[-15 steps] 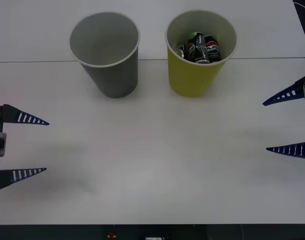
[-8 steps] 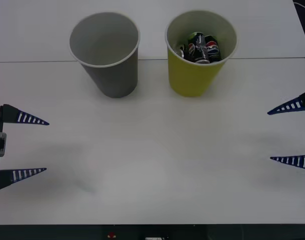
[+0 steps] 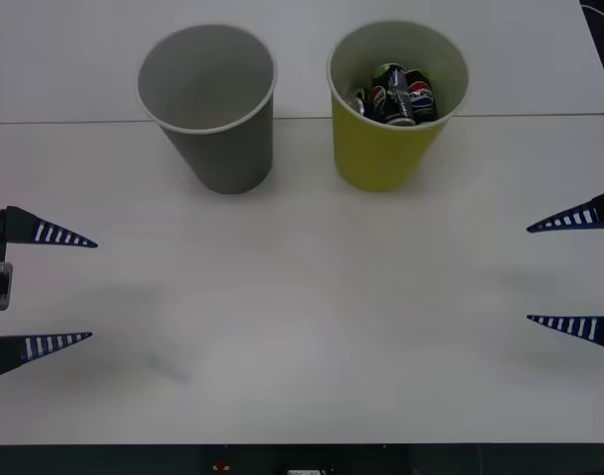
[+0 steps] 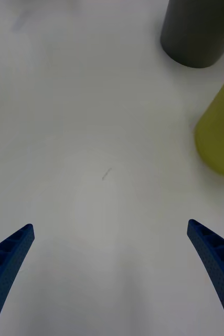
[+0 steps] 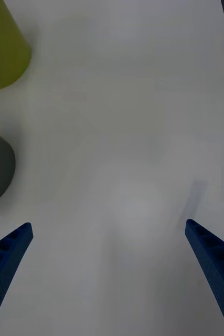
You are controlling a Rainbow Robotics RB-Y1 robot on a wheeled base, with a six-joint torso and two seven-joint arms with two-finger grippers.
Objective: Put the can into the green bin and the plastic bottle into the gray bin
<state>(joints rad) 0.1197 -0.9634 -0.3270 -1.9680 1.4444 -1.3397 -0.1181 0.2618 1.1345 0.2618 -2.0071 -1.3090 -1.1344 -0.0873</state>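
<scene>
Retreat on the right: right claw [image 3: 573,273] drawn back toward the tabletop's [image 3: 312,327] front edge against a second ago, a little lower too, well apart from the green bin [image 3: 391,148]. Spread wide, holding nothing, touching nothing. Left claw [image 3: 45,289] unmoved, parked well left of the gray bin [image 3: 223,148], likewise wide open and empty. Cans [image 3: 393,94] lying inside the green bin; gray bin bare inside, no bottle anywhere on the tabletop. Probably can step done, bottle step not. Right wrist: ribbed fingers [image 4: 9,260] splayed over bare surface, both bins beyond. Left wrist: same wide spread, same two bins.
</scene>
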